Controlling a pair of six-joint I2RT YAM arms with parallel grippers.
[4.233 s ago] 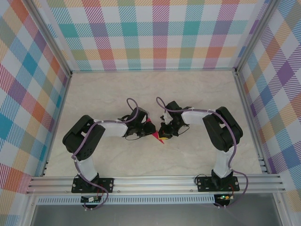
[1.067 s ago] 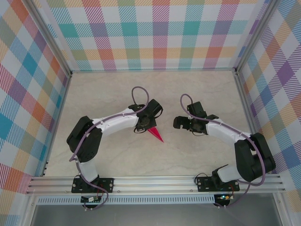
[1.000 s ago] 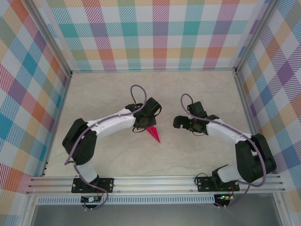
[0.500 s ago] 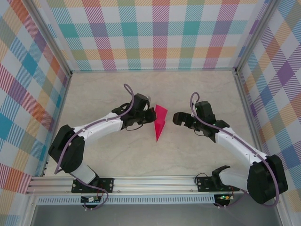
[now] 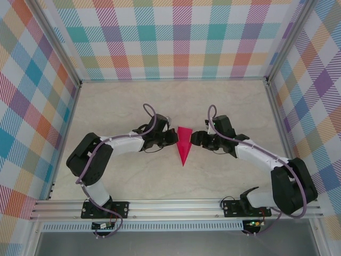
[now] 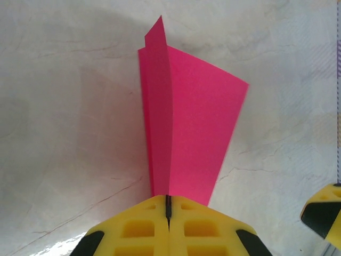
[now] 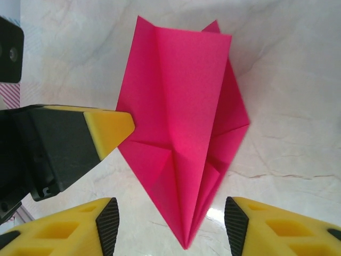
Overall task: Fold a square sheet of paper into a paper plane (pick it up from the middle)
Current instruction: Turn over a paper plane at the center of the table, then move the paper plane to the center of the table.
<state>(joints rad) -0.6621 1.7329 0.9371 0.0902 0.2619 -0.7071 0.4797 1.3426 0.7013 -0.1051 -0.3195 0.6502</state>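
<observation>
From above, the paper plane (image 5: pixel 184 145) sits over the middle of the pale marbled table (image 5: pixel 117 106), its broad end toward the far wall and its tip pointing at the near edge. The left gripper (image 5: pixel 173 138) meets its left side and the right gripper (image 5: pixel 195 138) stands just beside its right side, the two arms reaching in from either side. In the left wrist view, the yellow fingers (image 6: pixel 144 226) are pressed together with no gap, pinching the folded layers of the paper plane (image 6: pixel 186 122), which fans out wider away from them. A yellow tip of the right gripper (image 6: pixel 324 212) shows at the lower right. In the right wrist view, the right gripper (image 7: pixel 171 226) has its jaws parted. The pointed end of the paper plane (image 7: pixel 181 106) reaches between them, with no contact visible. The left gripper (image 7: pixel 113 128) touches the plane's left edge.
</observation>
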